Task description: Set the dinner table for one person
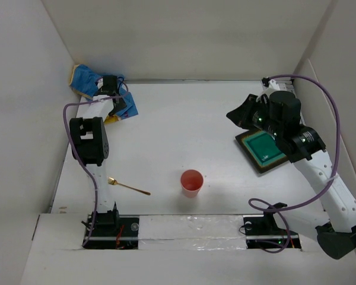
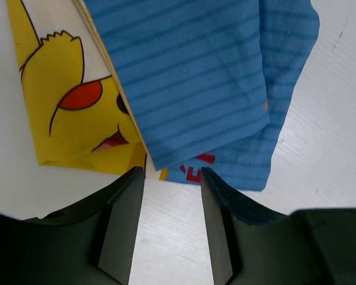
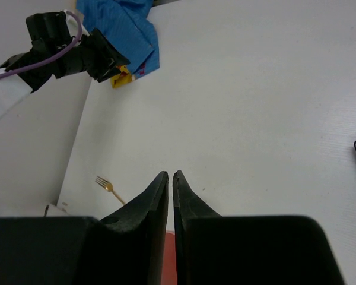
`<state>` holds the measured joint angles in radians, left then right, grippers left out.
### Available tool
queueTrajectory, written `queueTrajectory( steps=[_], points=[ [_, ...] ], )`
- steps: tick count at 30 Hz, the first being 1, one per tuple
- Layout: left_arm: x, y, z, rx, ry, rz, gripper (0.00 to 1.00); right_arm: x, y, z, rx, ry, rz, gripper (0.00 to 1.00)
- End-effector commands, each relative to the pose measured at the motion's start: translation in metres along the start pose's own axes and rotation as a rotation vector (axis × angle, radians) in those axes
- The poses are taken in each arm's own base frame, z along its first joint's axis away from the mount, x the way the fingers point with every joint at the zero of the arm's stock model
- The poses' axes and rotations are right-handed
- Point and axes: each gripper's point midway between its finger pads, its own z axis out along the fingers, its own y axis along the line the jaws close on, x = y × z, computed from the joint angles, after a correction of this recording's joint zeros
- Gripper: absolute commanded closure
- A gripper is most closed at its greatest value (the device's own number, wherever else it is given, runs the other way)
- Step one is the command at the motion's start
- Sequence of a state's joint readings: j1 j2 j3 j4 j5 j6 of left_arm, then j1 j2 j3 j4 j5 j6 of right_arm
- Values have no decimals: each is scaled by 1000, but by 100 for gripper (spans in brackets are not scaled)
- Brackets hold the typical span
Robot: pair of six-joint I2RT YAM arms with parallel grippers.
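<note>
The white dinner table [image 1: 184,124] fills the scene. A crumpled blue placemat [image 1: 88,80] with a yellow cartoon print lies in the far left corner. My left gripper [image 1: 122,108] is open and empty at its near edge. In the left wrist view the fingers [image 2: 121,208] stand apart over bare table, their tips at the placemat [image 2: 184,77] hem. A red cup [image 1: 191,181] stands near the front middle. A gold fork [image 1: 128,187] lies at the front left. A square green plate [image 1: 262,150] lies at the right. My right gripper [image 1: 242,114] is shut and empty, above the table beside the plate.
White walls close in the table on the left, back and right. In the right wrist view my right gripper [image 3: 169,176] points over the table [image 3: 255,89] toward the fork [image 3: 108,188], the placemat [image 3: 127,27] and the left arm [image 3: 59,53].
</note>
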<state>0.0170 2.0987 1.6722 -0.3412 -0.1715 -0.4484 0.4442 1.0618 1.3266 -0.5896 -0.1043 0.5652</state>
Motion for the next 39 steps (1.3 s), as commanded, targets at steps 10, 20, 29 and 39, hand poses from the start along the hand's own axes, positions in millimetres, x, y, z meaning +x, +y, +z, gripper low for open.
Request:
queueTrajectory(
  steps=[10, 20, 29, 39],
  points=[
    [-6, 1, 20, -11, -17, -105, 64, -5, 5, 14, -37, -4, -10, 86],
    [14, -1, 34, 2, 35, -109, 59, 0, 4, 22, -37, 23, -7, 85],
    [33, -39, 31, 100, 82, -47, 100, 0, 4, 23, -42, 22, -5, 85],
    [106, -127, -33, 297, 139, 178, 100, 3, 4, 31, -53, 21, 0, 85]
  ],
)
